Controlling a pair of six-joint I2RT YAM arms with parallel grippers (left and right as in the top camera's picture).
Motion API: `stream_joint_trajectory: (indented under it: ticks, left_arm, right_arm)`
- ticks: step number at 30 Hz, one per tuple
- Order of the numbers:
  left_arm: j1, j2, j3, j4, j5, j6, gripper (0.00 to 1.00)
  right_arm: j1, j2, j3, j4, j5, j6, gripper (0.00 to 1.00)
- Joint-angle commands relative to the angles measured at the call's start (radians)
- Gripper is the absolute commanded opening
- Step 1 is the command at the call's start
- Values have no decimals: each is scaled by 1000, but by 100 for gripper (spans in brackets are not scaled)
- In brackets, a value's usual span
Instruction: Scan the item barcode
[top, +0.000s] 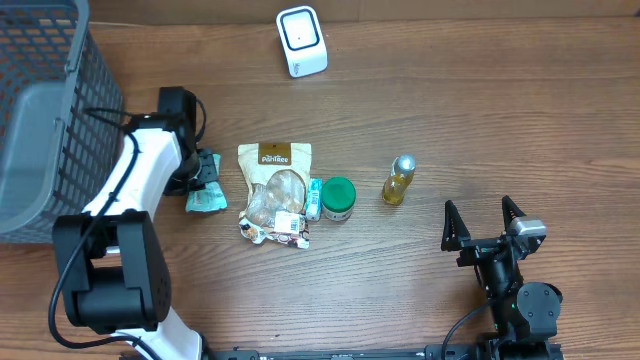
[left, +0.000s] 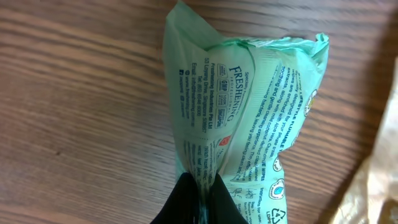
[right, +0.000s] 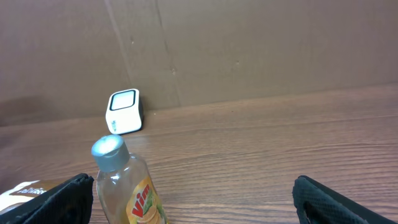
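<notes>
My left gripper (top: 207, 177) is shut on a pale green packet of wipes (top: 206, 198) lying on the wooden table, left of centre. In the left wrist view the black fingertips (left: 186, 196) pinch a fold at the packet's (left: 249, 106) near end, and the printed side faces the camera. I make out no barcode on it. The white barcode scanner (top: 301, 41) stands at the back of the table and also shows in the right wrist view as the scanner (right: 124, 112). My right gripper (top: 484, 222) rests at the front right, open and holding nothing.
A grey wire basket (top: 40, 110) fills the far left. A brown snack bag (top: 275, 190), a green-lidded jar (top: 338, 198) and a Vim bottle (top: 399, 180) stand in a row across the middle. The bottle (right: 127, 186) is just ahead of my right gripper (right: 193, 199), near its left finger.
</notes>
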Motion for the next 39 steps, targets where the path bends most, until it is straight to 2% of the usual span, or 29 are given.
stream_joint_trajectory:
  ticks: [1, 8, 9, 10, 11, 17, 23, 26, 27, 28, 29, 39]
  left_arm:
    - [-21, -8, 12, -4, 48, 67, 4]
    - [-43, -8, 1, -11, 76, 61, 9]
    - [-43, -8, 1, -17, 78, 51, 16]
    - [-43, -8, 1, -24, 77, 33, 45]
    - [-43, -8, 1, -28, 77, 25, 55]
    - [-41, -9, 61, -55, 77, 9, 51]
    - [-41, -9, 316, -194, 78, -39, 58]
    - [-41, -9, 458, -248, 76, -38, 70]
    - [-41, -10, 495, -251, 72, -38, 78]
    - [-41, -10, 525, -252, 69, -37, 93]
    - [-41, -10, 549, -253, 69, -37, 100]
    - [-43, -8, 569, -241, 70, -38, 100]
  right_arm:
    - [5, -3, -10, 4, 9, 2, 100]
    - [5, -3, -10, 4, 9, 2, 100]
    - [5, -3, -10, 4, 9, 2, 100]
    - [5, -3, -10, 4, 9, 2, 100]
    - [5, -3, -10, 4, 9, 2, 100]
    - [5, -3, -10, 4, 9, 2, 100]
    - [5, -3, -10, 4, 9, 2, 100]
    - [5, -3, -10, 4, 9, 2, 100]
    - [5, -3, -10, 4, 9, 2, 100]
    - [5, -3, -10, 4, 9, 2, 100]
    - [5, -3, -10, 4, 9, 2, 100]
    - [5, -3, -10, 4, 9, 2, 100]
